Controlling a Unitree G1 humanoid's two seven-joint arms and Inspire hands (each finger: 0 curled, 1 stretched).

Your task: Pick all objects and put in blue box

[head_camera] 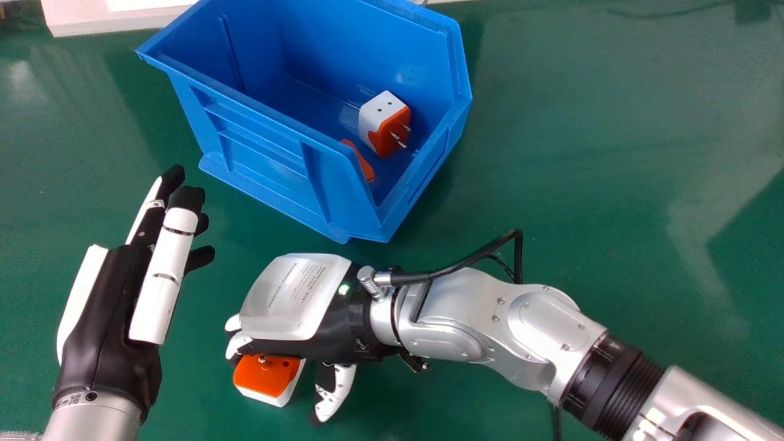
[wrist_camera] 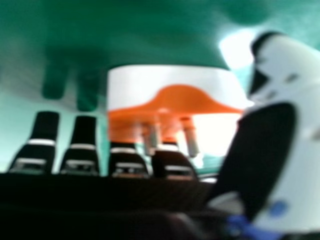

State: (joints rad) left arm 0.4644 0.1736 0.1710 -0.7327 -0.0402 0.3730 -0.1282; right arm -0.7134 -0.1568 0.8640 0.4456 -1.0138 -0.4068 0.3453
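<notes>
- Nearest us, low in the head view, we have an orange and white adapter (head_camera: 264, 378) in the space between the fingers (wrist_camera: 82, 145) and thumb (head_camera: 335, 389) of our right hand (head_camera: 294, 300)
- That hand is open, its fingers fairly straight and its thumb standing apart from them; in the head view we see a gap between thumb and adapter, so it has no closed grip on anything
- In the right hand view we find the adapter's metal prongs (wrist_camera: 191, 137) on its orange side, in front of two fingertips; whether it touches them we cannot tell
- Over on our left, we have the left hand (head_camera: 104, 318) above the green bench (head_camera: 582, 165), open with straight fingers and holding nothing, well apart from the adapter
- Our right forearm (head_camera: 692, 404) comes in from the lower right corner, with a black cable (head_camera: 453, 269) looping by the wrist
- Farther off, beyond both hands, we see the blue box (head_camera: 263, 122) upright on the bench
- Inside it, towards its right end, we have another adapter (head_camera: 384, 124), white and orange with prongs showing, and just beside it an orange piece (head_camera: 362, 164) partly hidden by the near wall
- Beyond the box, at the far left, we see the edge of a white panel (head_camera: 104, 19)
</notes>
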